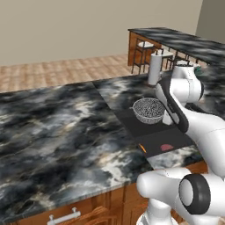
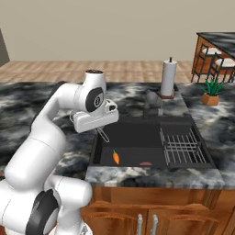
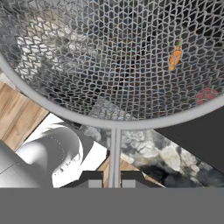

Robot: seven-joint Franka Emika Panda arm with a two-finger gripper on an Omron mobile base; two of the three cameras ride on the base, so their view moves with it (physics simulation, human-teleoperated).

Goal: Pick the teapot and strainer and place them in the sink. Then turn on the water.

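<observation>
Gripper (image 3: 113, 180) pinches strainer (image 1: 149, 110) handle; mesh bowl over sink (image 2: 133, 137).

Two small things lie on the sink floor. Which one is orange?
The carrot, at the left of the sink floor. The other, a flat reddish piece, lies to its right.

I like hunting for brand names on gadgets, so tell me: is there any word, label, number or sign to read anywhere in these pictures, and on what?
None can be read.
The strainer, paper towel roll, sink and countertop carry no writing.
The round dark cap on the arm's joint bears a small pale mark, too blurred to read.
</observation>
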